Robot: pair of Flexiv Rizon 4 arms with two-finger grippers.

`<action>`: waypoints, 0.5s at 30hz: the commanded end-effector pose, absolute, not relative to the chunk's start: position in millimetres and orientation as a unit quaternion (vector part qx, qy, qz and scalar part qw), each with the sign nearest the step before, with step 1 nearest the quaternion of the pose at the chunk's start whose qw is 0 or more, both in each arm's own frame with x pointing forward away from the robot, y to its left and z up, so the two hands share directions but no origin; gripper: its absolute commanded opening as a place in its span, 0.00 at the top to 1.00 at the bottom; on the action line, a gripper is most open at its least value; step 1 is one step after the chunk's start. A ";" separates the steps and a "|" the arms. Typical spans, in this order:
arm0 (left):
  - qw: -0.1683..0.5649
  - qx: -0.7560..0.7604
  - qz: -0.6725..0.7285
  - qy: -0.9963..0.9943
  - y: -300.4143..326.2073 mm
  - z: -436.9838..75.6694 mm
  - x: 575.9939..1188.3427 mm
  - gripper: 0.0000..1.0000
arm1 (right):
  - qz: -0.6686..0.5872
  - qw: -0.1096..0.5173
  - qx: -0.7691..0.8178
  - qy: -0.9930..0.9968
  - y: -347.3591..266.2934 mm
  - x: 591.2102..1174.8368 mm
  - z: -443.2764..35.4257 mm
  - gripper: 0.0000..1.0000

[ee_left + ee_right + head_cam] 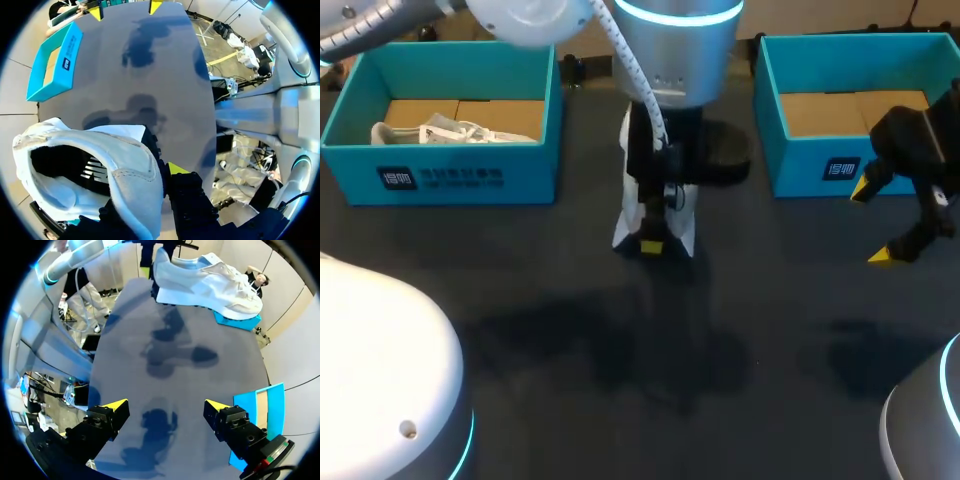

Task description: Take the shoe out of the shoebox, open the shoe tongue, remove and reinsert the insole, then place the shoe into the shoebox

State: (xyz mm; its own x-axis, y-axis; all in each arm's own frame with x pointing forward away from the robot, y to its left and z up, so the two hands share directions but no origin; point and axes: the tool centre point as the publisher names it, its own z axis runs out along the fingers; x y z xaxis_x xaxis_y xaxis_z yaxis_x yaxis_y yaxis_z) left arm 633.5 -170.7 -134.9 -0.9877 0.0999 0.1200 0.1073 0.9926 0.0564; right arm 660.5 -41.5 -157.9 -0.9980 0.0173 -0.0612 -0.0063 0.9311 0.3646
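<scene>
Flanking raised shoe (684, 232): left shoebox (440, 165), right shoebox (815, 172)

Off to the side
Dark table (570, 400); at my far left, a teal box (532, 170) holds a white shoe (450, 131).

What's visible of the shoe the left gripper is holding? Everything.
The shoe is a white lace-up sneaker with a white sole, upper looking like leather and mesh. The left gripper holds it clear of the table, clamped on the collar wall: one finger inside the opening, one outside. Opening faces the wrist camera; dark lining shows. Nothing else touches it.
</scene>
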 end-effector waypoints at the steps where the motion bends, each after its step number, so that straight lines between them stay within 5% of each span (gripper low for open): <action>1: 0.061 -0.053 -0.019 -0.997 -141.8 -133.0 644.1 1.00 | 0.184 0.029 0.002 0.983 -40.1 662.9 -158.1 0.00; 15: 0.048 -0.041 -0.031 -0.997 -36.9 -127.2 690.9 1.00 | 0.184 0.029 0.002 0.983 -40.1 662.9 -158.1 0.00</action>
State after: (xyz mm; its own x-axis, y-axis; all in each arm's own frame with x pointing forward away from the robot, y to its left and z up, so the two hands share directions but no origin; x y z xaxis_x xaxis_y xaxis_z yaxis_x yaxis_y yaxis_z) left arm 682.5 -80.3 -129.4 -0.9920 0.0758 0.1013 0.0895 0.9864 0.1377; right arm 660.4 -41.5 -157.9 -0.9980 0.0172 -0.0612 -0.0063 0.9311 0.3646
